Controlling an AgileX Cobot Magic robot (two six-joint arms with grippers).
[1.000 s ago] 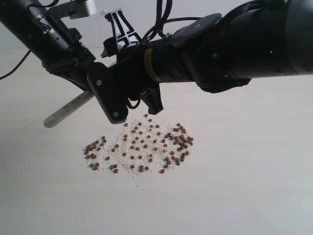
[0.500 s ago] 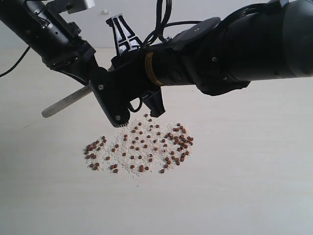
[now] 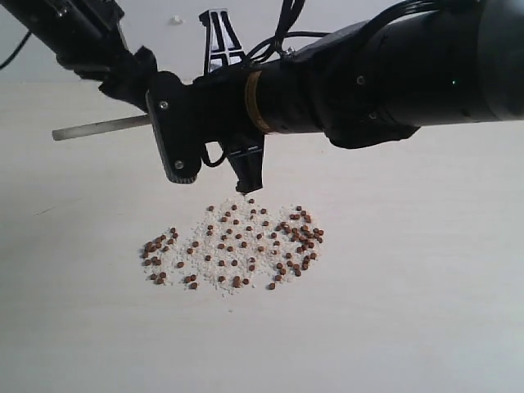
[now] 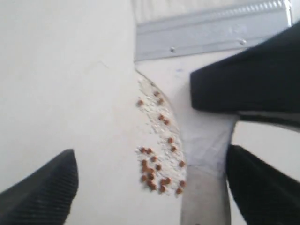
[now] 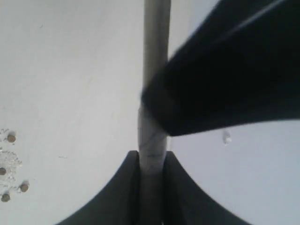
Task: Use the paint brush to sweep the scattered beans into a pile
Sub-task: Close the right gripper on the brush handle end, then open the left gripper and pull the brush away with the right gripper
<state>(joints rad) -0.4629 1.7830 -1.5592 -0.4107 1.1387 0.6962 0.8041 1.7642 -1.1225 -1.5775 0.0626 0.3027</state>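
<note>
The beans (image 3: 237, 246) lie scattered in a broad patch with whitish crumbs on the pale table. They also show in the left wrist view (image 4: 159, 161) and at the edge of the right wrist view (image 5: 9, 161). The paint brush hangs above them. Its pale handle (image 3: 98, 127) juts out level to the left, and its silver band (image 4: 211, 33) shows in the left wrist view. My right gripper (image 5: 151, 161) is shut on the handle's broad faces, above the patch (image 3: 209, 155). My left gripper (image 4: 150, 187) is wide open, with the handle (image 4: 206, 197) beside one finger (image 4: 262, 187). The bristles are mostly hidden.
The left arm (image 3: 82, 33) reaches in from the top left, and the bulky right arm (image 3: 393, 74) spans the upper right. Bare pale table (image 3: 409, 311) surrounds the patch. A small white speck (image 3: 175, 19) lies at the far back.
The brush handle has swung up from slanting down-left to nearly level. The left arm has risen, drawing up and to the left. The beans have not moved.
</note>
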